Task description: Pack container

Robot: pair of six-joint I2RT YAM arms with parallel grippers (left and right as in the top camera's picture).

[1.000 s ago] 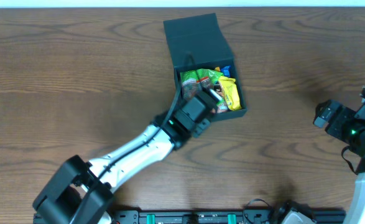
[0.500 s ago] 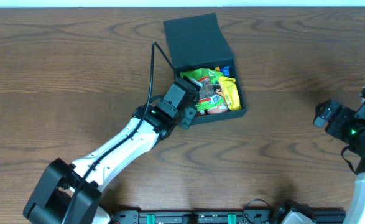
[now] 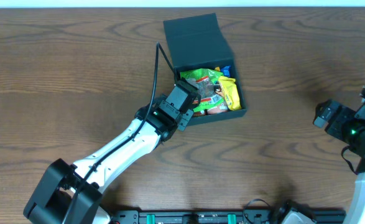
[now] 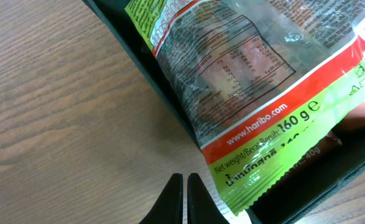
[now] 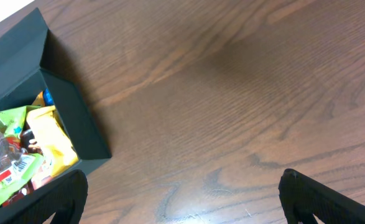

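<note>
Left gripper (image 3: 193,101) is sitting further back than a second ago, off the packets and at the near-left corner of the container (image 3: 222,117); the right arm is not moving. The container is standing mid-worktop (image 3: 76,74), lid (image 3: 194,40) flipped open behind it. The left gripper's fingers are pressed together, pinching nothing. The right gripper (image 5: 182,180) is spread wide and idling well apart.

The step looks like tucking things in. The green sweets bag (image 4: 244,93) seems to be riding over the side wall, so nudge it down inside the rim with the closed tips before swinging the lid, without dragging the yellow packet (image 3: 230,93) out.

Whatever is lying under the green bag is hidden. I cannot tell whether the tips are touching the wall. The right arm is cut off at the frame edge.
</note>
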